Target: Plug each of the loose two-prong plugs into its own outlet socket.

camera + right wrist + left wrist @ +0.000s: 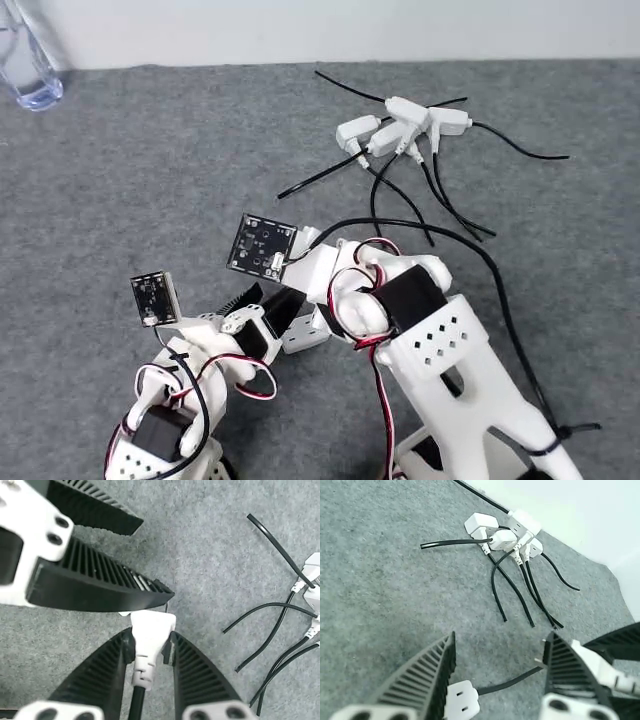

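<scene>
the right hand (151, 638) was closed on a white plug (150, 625), its two ribbed black fingers (105, 672) pressing the plug's sides and the black cord running back between them. the plug's front end sat right against the outer side of one finger of the left hand (502, 640); whether the prongs touched that finger could not be told.

the left hand stood wide open, low over the grey worktop (100, 180), gripping nothing. a white socket (461, 702) with two slots lay on the worktop between its fingers (425, 680), close to one of them, and a thin black cord led from it toward the other finger. the plug and socket were near each other but apart, with that finger between them.

in the high view both hands met near the middle of the worktop, just in front of the arms. well beyond them, toward the far edge, a bundle (405, 125) of white plugs and sockets lay bunched together with black cords fanning out; which of them were joined could not be told. a clear bottle (25, 60) stood at the far corner.
</scene>
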